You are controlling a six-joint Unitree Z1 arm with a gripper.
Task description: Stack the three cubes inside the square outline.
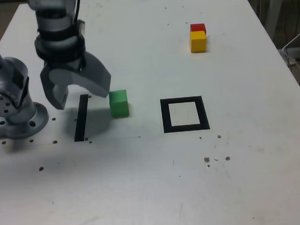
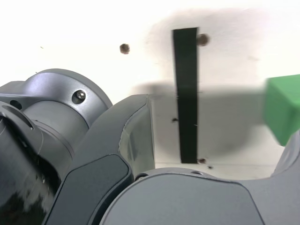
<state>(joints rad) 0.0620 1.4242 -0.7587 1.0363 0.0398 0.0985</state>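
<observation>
Exterior view: white desk (image 1: 145,194), gripper (image 1: 79,94) hanging over its left part, jaws spread wide and empty, pointing down, straddling the top end of a black strip (image 1: 81,118). Arm base (image 1: 15,118) bolted near the desk's left edge. Green cube (image 1: 119,103) on the desk just beside the gripper's right jaw, apart from it, between the strip and the square outline (image 1: 184,114). Outline flat near the desk's middle, white centre bare, nothing inside. Yellow cube (image 1: 198,41) and red cube (image 1: 198,28) well apart from the outline, toward the far right corner, touching one another, red behind yellow, both on the desk surface. Small dark holes dotted along the near half of the desk. Wrist view: grey gripper body filling the lower part, one jaw curving up beside the strip (image 2: 186,93), the other only a sliver at the frame edge. Strip lying between the jaws, with a wide gap around it. Green cube (image 2: 283,108) cut off by the frame edge, beyond the strip, blurred, untouched. Arm base (image 2: 47,122) close on the other side.
</observation>
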